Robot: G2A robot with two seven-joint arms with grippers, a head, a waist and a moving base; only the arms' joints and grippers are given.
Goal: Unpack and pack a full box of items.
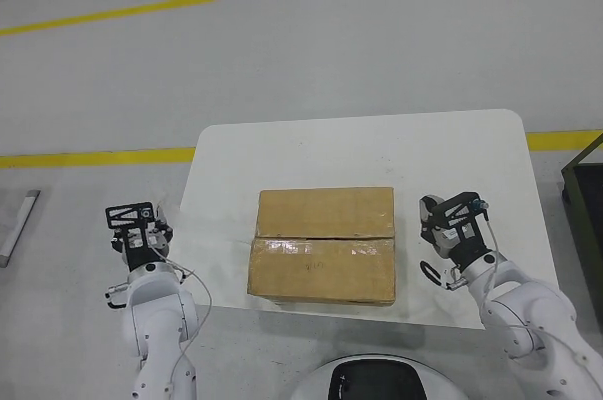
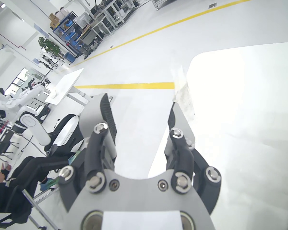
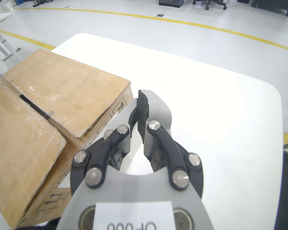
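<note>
Closed box (image 1: 323, 272) by worktop (image 1: 461, 150) near edge — left pincer (image 2: 139, 106) apart, right pincer (image 3: 138, 111) together — best spread right, pry at seam (image 1: 323, 238).

The top camera looks straight down on the table (image 1: 461, 150), with the box (image 1: 324, 245) at its middle. The left wrist camera sits close behind the left gripper (image 2: 139, 101), off the table's left edge, facing far. The right wrist camera, behind the right gripper (image 3: 138, 111), faces far-left over the table's right side, sharing the box with the top view.
</note>
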